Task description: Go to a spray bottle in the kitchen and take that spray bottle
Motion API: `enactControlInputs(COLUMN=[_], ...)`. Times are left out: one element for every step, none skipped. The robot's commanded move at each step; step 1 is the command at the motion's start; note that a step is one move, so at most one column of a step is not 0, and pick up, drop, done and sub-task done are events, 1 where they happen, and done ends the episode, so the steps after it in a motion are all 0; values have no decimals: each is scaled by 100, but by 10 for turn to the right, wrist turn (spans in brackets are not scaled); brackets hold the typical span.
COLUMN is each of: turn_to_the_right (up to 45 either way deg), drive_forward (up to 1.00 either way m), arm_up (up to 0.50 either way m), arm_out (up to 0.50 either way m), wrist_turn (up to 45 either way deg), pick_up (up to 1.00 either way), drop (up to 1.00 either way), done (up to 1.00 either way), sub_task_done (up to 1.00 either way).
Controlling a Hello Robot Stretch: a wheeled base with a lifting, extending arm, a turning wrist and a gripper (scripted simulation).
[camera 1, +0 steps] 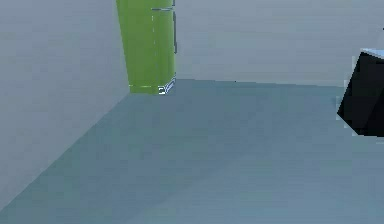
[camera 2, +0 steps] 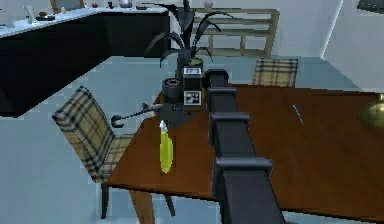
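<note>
— Across the forward view, what takes the most room?
— Grey-blue floor [camera 1: 200,160], and a pale wall [camera 1: 50,80] from nine to twelve o'clock. A tall green fridge [camera 1: 150,45] stands at twelve o'clock by the wall, and a dark cabinet [camera 1: 366,95] cuts in at three o'clock.
— And on the arm side view?
— A brown wooden table [camera 2: 320,150] covers the part from three to six o'clock. A long dark counter [camera 2: 60,55] runs at ten o'clock. The arm [camera 2: 235,140] rises from six o'clock over the table. One checked chair [camera 2: 85,125] stands at nine o'clock, just beside the table's corner, and a second chair [camera 2: 275,70] at one o'clock, at the far side. A dark plant [camera 2: 190,30] in a pot stands on the table at twelve o'clock.
— Where is the gripper?
— The gripper [camera 2: 132,117] is near the centre, its fingers toward nine o'clock, past the table's edge. Just under its body is a slim yellow-green thing [camera 2: 165,150], upright, at the table's edge. It is too small for me to say surely what it is. The table is behind it, so I cannot tell whether the gripper holds anything.
— Something smaller?
— A thin pale blue-grey stick [camera 2: 297,112] lies on the table at three o'clock.
</note>
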Motion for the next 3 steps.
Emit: enactControlInputs(turn_to_the_right=[0,0,0], drive_forward=[0,0,0], arm_up=[0,-30,0], arm_out=[0,0,0], wrist_turn=[270,0,0], pick_up=[0,0,100], drop=[0,0,0], done=[0,0,0], sub_task_done=[0,0,0])
